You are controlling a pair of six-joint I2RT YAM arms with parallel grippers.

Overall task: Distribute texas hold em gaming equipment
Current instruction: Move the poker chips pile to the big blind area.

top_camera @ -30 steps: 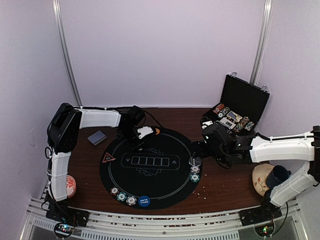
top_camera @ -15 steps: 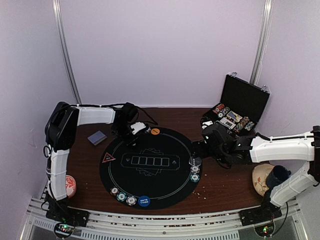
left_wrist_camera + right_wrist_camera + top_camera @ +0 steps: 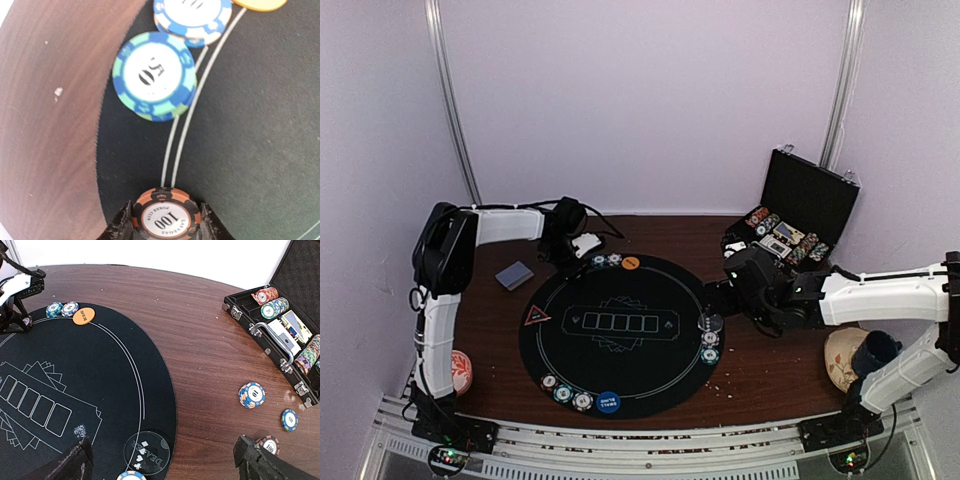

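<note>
Chips first: three small striped poker chips [image 3: 563, 392] line the near rim of the round black felt mat [image 3: 650, 375], and a blue round button disc [image 3: 608, 401] sits just beside them. Mid-mat, a red triangle marker [image 3: 537, 316] lies on the left. Over on the right rim there's a short row of striped chips [image 3: 710, 347] and a clear round dealer disc [image 3: 146, 452]. Above that rim hover the right jaws, spread wide and empty. A grey-blue-backed stack of playing cards [image 3: 514, 275] rests on the dark wooden bench [image 3: 760, 375], left of the mat. Further out, the left jaws are clenched on an orange-and-black chip marked 100 [image 3: 166, 217] at the mat's far-left rim. Beyond it lie two blue-striped chips [image 3: 154, 76], then an orange button disc [image 3: 631, 263]. Far right stands the open black case [image 3: 810, 195], with loose chips [image 3: 251, 394] nearby.
</note>
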